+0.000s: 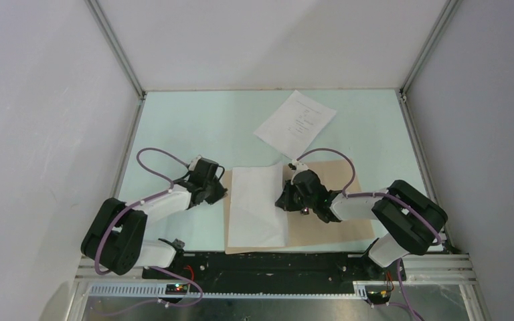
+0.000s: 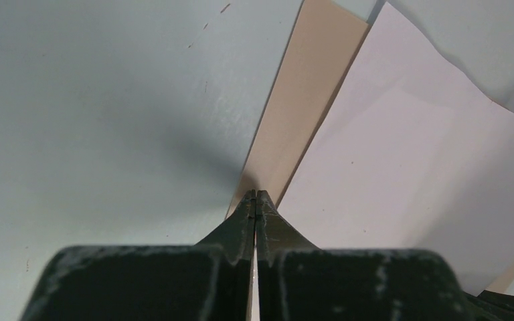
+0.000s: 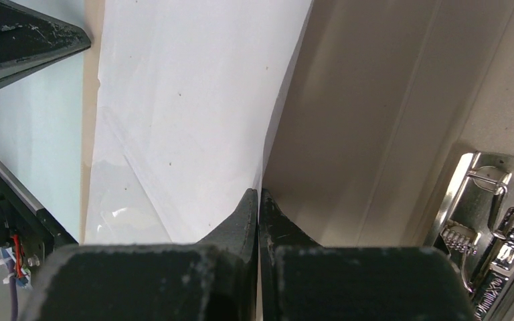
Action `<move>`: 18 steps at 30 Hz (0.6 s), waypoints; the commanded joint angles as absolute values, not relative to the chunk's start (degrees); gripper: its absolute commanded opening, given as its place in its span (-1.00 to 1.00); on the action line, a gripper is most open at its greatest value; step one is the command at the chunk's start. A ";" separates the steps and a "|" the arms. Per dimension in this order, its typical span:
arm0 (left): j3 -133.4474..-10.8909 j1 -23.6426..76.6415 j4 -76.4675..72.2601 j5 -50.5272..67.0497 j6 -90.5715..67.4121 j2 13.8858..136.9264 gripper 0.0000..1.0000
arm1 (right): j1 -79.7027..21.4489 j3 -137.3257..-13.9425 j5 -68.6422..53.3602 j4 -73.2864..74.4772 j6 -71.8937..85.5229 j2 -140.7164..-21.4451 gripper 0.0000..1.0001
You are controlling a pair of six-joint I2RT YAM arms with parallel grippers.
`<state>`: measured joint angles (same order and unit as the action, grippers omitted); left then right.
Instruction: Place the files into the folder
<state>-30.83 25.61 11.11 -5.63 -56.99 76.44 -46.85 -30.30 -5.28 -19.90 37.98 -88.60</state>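
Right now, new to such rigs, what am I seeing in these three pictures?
Two robot arms, each ending in a two-finger gripper. One picture looks down from above; the others come from cameras on each wrist. On the pale green table lies an open tan cardboard folder, a blank white paper sheet on its left half; a printed white sheet lies farther back. The left gripper is shut at the folder's left edge, the right gripper shut at the blank sheet's right edge, near the silver metal clip. Whether either pinches anything is unclear.
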 commanded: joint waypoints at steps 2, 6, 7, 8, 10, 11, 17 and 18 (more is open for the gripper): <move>-29.78 24.32 15.77 -7.90 -55.34 78.98 -1.00 | -46.42 -31.55 -6.56 -18.10 35.02 -85.81 -1.00; -30.20 24.18 15.78 -7.75 -54.97 79.39 -1.00 | -46.49 -31.55 -8.60 -19.45 33.41 -85.87 -1.00; -30.33 24.24 15.79 -7.69 -54.95 79.53 -1.00 | -46.49 -31.55 -9.73 -19.83 32.76 -85.87 -1.00; -30.42 24.20 15.85 -7.67 -54.83 79.58 -1.00 | -46.71 -31.60 -10.36 -20.65 32.42 -86.02 -1.00; -30.55 24.14 15.87 -7.61 -54.72 79.77 -1.00 | -47.49 -32.55 -11.00 -19.80 30.71 -86.39 -1.00; -30.64 24.12 15.88 -7.64 -54.69 79.79 -1.00 | -47.87 -33.78 -11.23 -19.26 29.56 -86.57 -1.00; -31.08 24.02 15.96 -7.61 -54.37 80.39 -1.00 | -49.27 -37.24 -11.29 -16.25 26.45 -88.46 -1.00; -31.21 23.96 15.99 -7.63 -54.29 80.40 -1.00 | -49.07 -37.28 -11.66 -16.04 26.04 -88.41 -1.00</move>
<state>-31.79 24.82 10.83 -5.17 -56.88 77.76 -48.95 -34.92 -10.13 -17.21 29.67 -87.83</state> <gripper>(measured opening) 0.005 0.009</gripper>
